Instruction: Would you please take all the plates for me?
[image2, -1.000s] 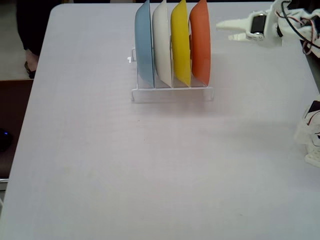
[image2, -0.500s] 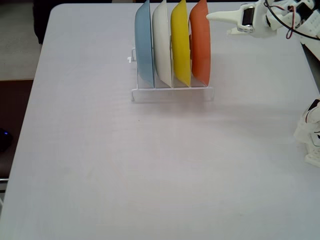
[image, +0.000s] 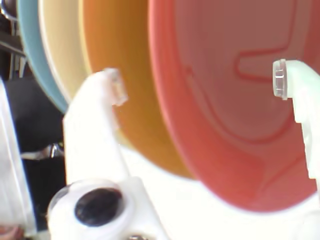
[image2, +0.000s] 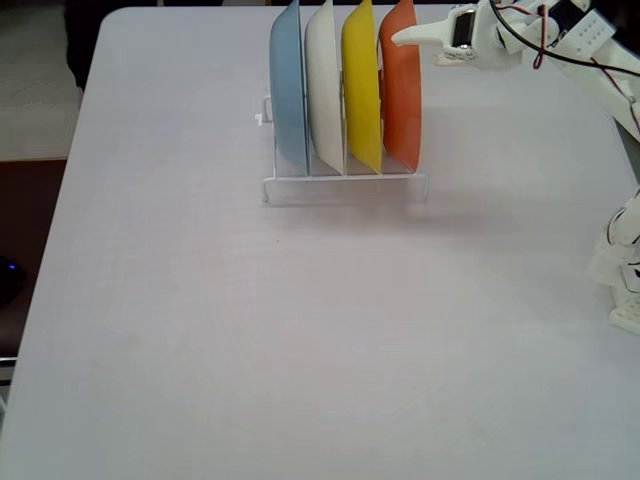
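**Gripper lined up on the orange plate**

In the wrist view the gripper (image: 200, 85) was spread wide, holding nothing, its two fingertips (image: 116, 85) straddling the rim of the orange plate (image: 235, 100). Behind it stood the yellow plate (image: 120, 65), then the white plate (image: 57, 45), then the blue plate (image: 27, 40). All four stood on edge in the rack (image2: 345, 185) at the far end of the table (image2: 300, 350). By my read, this was the approach to the first pick; next it needed to close on that rim and lift straight up.

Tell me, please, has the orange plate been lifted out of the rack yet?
No, the orange plate stands upright in the rack beside the yellow plate.
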